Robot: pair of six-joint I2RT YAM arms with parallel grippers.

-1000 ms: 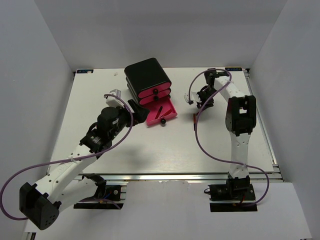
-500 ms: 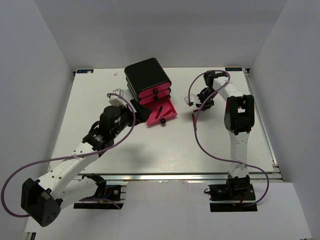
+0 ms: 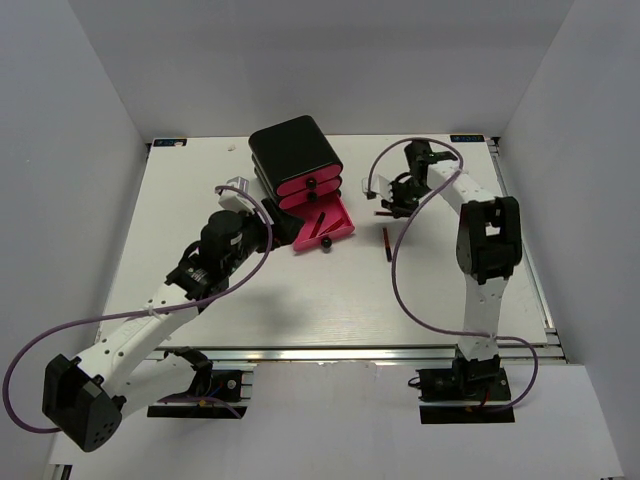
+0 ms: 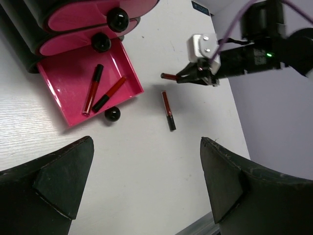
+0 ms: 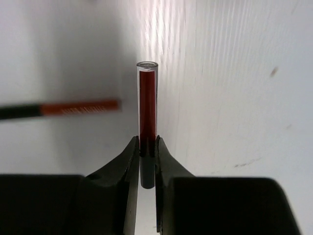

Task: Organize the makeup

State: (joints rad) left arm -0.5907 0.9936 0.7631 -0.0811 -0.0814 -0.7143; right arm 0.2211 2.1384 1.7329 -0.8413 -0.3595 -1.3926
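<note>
The right arm's fingers point(image 5: 124, 161) are clamping one end of a thin dark-red lip stick point(image 5: 146, 98), its long axis pointing straight out toward the open pink plastic drawer point(image 4: 63, 83) of the black box point(image 3: 292, 148), which is holding two such sticks point(image 4: 93, 89). Another dark-red stick point(image 3: 386, 243) is lying loose on the white tabletop point(image 3: 200, 190), nearer the right arm. The left arm's fingers point(image 4: 54, 181) are hovering apart by the drawer.

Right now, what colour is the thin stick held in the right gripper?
Dark red, with a clear end; the thin stick shows best in the right wrist view.
</note>
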